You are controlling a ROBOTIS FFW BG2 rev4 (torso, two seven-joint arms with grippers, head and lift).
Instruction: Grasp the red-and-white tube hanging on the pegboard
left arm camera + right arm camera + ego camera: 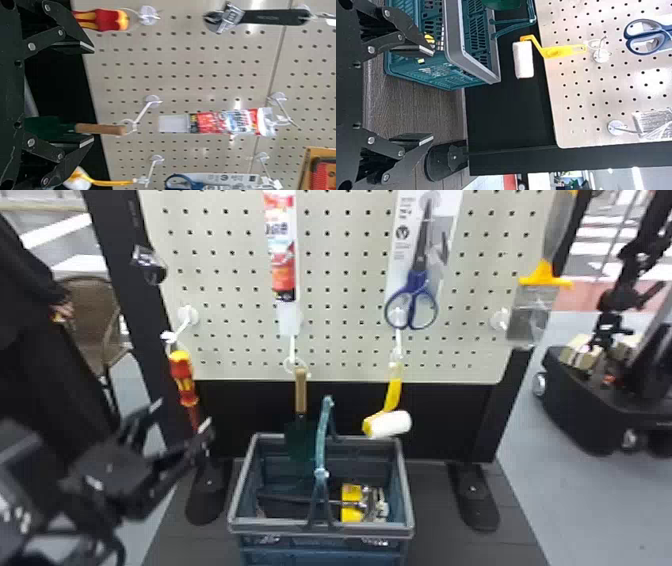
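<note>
- The red-and-white tube (pixel 281 255) hung at the upper centre of the head view, flat against the cream perforated pegboard (pixel 350 345), with its white end lowest.
- The left gripper (pixel 177 425) of two flat black fingers sat at the lower left of the head view. Its fingers were spread wide with nothing between them, and it was well apart from the tube.
- In the left wrist view, the tube lay on the board beyond the gap between those fingers.
- The right gripper (pixel 431 95) had its fingers apart and held nothing. One finger was near the grey rim of the teal plastic basket (pixel 320 527).
- The red-and-yellow-handled screwdriver (pixel 182 382) hung at the board's lower left corner, just beside the left gripper's upper finger in the head view.
- The dark green trowel with a wooden handle (pixel 300 410) hung below the tube, its blade reaching down to the basket at the lower centre.
- The blue-handled scissors on a white card (pixel 412 290) hung right of the tube, with the yellow-handled white paint roller (pixel 387 422) below them.
- The yellow-handled flat brush (pixel 537 300) hung at the upper right.
- The black-handled adjustable wrench (pixel 253 18) hung on the board above the screwdriver.
</note>
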